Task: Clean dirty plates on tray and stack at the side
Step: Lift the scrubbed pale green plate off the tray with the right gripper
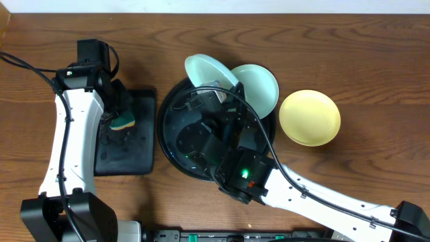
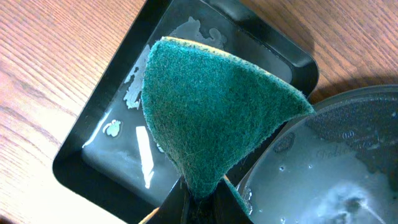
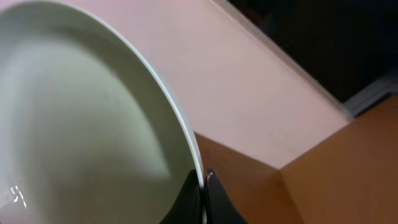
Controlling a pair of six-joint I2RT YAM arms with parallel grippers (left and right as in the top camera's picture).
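Note:
My right gripper is shut on the rim of a light aqua plate. It holds that plate tilted up over the back of the round black tray. A second aqua plate leans on the tray's right rim. On the wood table to the right of the tray lies the pale yellow plate. My left gripper is shut on a green sponge, which hangs over the small rectangular tray. The round tray's wet edge shows beside the sponge.
The rectangular black tray holds a film of water and sits left of the round tray. My right arm reaches across the round tray from the front. Bare wood tabletop lies to the far right.

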